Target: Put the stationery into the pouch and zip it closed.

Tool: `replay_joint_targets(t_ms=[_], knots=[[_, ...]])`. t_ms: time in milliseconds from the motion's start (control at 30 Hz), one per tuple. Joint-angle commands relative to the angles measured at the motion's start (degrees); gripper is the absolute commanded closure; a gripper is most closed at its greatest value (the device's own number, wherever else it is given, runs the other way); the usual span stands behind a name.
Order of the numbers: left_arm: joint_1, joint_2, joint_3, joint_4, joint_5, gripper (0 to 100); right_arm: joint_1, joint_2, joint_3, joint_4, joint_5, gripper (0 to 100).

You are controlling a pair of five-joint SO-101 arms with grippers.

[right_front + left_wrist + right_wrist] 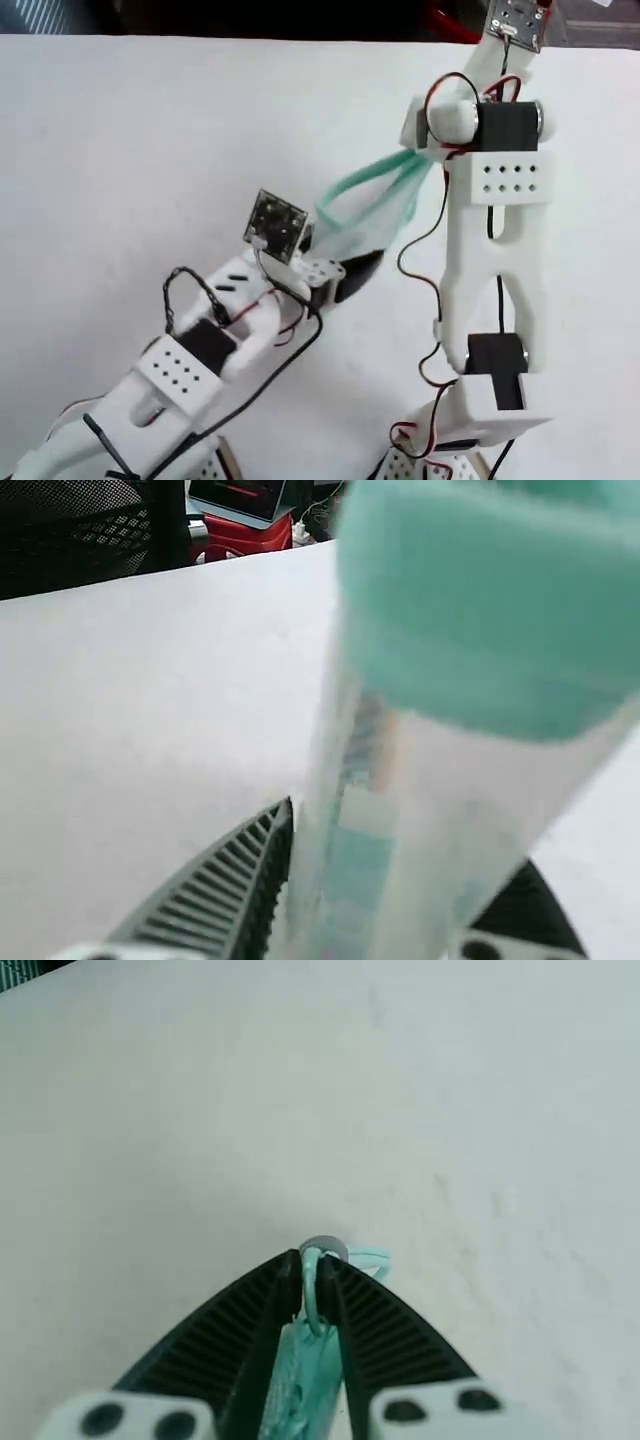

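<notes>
The left fingers (pixel 357 272) are clamped on the clear lower body of the pouch (pixel 365 215), which fills the gap between them; its teal band lies just beyond their tips; a blurred shape (pixel 365 750) shows through the clear wall, too soft to name; the right fingers (pixel 312 1260) are pinched narrow on the teal zip pull (pixel 318 1295), its ring caught at their tips; the pouch stretches from one pair of fingers to the other, over the white tabletop (pixel 150 130).

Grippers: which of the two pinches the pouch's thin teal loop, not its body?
The right gripper: its jaws are shut on the thin teal loop, while the left gripper clamps the wide clear body of the pouch.
</notes>
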Motion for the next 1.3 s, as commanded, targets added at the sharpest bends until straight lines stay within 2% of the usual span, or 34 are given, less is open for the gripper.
replay_joint_targets(t_ms=[0, 133, 333, 533, 767, 1000, 1133, 1267], knots=[[-0.57, 0.22, -2.46, -3.16, -5.98, 85, -0.22, -0.84, -0.09, 0.31, 0.18, 96.7], [-0.66, 0.22, -2.46, -3.69, -9.93, 98, -0.22, -0.84, -0.09, 0.75, 0.26, 89.2], [-1.01, 0.31, -2.11, -3.34, -10.11, 96, 3.56, -2.07, -3.60, 1.36, 6.42, 77.1], [-0.92, 0.31, -1.23, -3.78, -10.20, 96, 5.67, -2.07, -4.31, 1.98, 5.63, 76.5], [-1.01, 0.22, -0.97, -3.69, -10.20, 96, 7.25, -1.89, -4.40, 1.10, -10.37, 76.2], [-1.01, 0.22, -0.97, -3.60, -10.20, 96, 7.16, 2.59, -4.66, -4.26, -24.26, 76.2], [-1.01, 0.22, -0.88, -3.60, -10.20, 96, 7.43, 4.70, -4.75, -4.97, -30.51, 76.2], [-1.01, 0.22, -0.88, -3.60, -10.20, 96, 6.99, 6.81, -4.75, -11.91, -34.29, 76.2]])
